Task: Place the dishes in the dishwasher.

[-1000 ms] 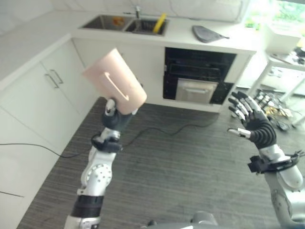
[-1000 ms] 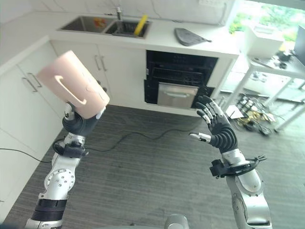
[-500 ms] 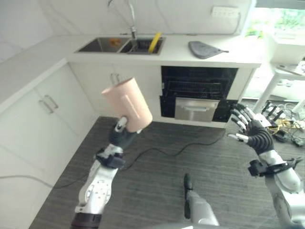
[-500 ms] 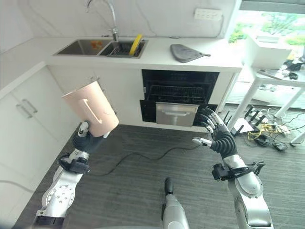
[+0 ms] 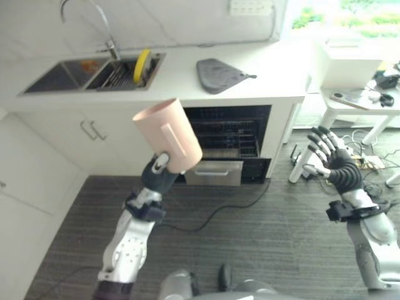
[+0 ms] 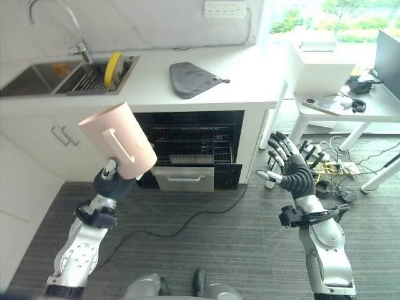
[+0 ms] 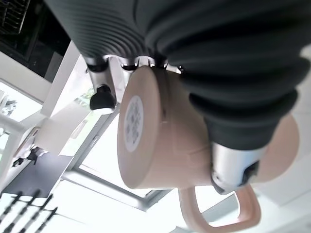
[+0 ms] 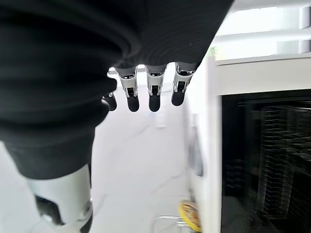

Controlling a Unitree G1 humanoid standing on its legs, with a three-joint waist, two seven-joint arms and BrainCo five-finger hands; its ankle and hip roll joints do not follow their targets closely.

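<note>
Mug (image 5: 167, 134) gripped in my left hand (image 5: 156, 175), tilted base-down, dishwasher (image 5: 229, 139) just ahead-right; right hand (image 5: 332, 161) open, idle

Pale pink mug (image 5: 167, 134), grey cloth (image 5: 220, 65), yellow plate (image 5: 142, 65).

Left wrist cam: left hand (image 7: 228, 111) wrapped round a pink mug (image 7: 160, 145), dark ribbed cover across most of the mug's side. Fingers (image 7: 102, 92) wrap behind the mug's far side, thumb (image 7: 233, 165) pressed on the near side by the handle (image 7: 218, 218). Base disc w/ round printed label faces cam. Handle loop sticks out free, not gripped. Behind: dark oven-like opening w/ wire rack (image 7: 14, 14) at one corner, white frame, bright window (image 7: 102, 165) bkgd.
</note>
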